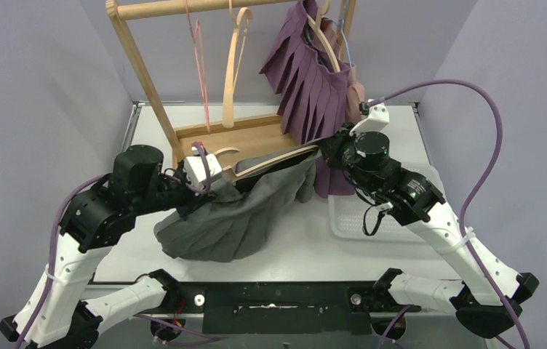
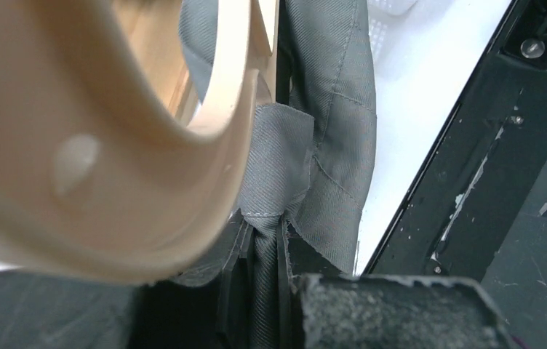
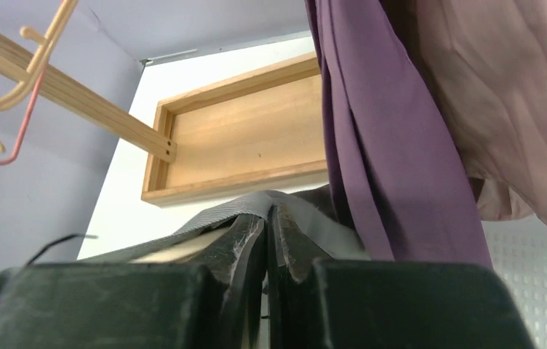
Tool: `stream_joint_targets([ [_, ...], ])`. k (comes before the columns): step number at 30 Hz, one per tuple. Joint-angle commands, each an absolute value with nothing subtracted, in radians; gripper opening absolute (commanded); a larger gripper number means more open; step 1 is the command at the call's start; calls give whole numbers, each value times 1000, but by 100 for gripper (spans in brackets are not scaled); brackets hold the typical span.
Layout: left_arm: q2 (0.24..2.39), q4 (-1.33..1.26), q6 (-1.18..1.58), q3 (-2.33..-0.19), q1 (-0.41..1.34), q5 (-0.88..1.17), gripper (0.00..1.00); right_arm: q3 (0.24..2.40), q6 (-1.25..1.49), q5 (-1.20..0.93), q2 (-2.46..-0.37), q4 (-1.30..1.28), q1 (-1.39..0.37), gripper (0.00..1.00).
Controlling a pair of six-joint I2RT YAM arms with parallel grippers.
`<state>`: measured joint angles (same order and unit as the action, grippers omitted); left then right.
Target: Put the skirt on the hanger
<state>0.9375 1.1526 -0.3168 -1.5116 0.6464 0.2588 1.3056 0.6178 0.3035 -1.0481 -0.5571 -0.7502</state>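
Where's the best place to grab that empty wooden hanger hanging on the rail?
Probably low on the wooden hanger, where its two arms hang close together and bare. Come straight in from the robot's side: the pink wire hanger crowds its left and the purple skirt its right.

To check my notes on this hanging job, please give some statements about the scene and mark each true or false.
1. The left gripper is shut on the grey skirt. True.
2. The purple skirt lies folded flat. False: it hangs on the wooden rack.
3. The right gripper also grips the grey skirt. True.
4. The pink hanger carries a garment. False: it hangs empty.
5. The grey skirt hangs from the rack. False: the two grippers hold it.
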Motion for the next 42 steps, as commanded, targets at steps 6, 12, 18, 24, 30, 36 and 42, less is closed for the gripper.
stream_joint_targets([
  [6,970,1142,-365,-1489,643,266,0,1419,585,343,-1117,-532,-764,0],
  [12,982,1060,-336,-1522,644,222,0,1339,446,-176,-1079,-290,-770,0],
  [18,997,1019,-334,-1671,643,301,0,1338,423,-462,-1065,-173,-790,0],
  [24,976,954,-335,-1573,643,328,0,1302,390,-432,-1080,-221,-805,0],
  [30,834,828,-268,-1297,644,276,0,1255,284,-213,-1031,-409,-786,0],
  [36,769,850,-212,-1283,643,162,0,1250,350,9,-942,-494,-763,0],
  [42,766,903,-207,-1370,644,108,0,1301,373,-251,-1000,-426,-770,0],
])
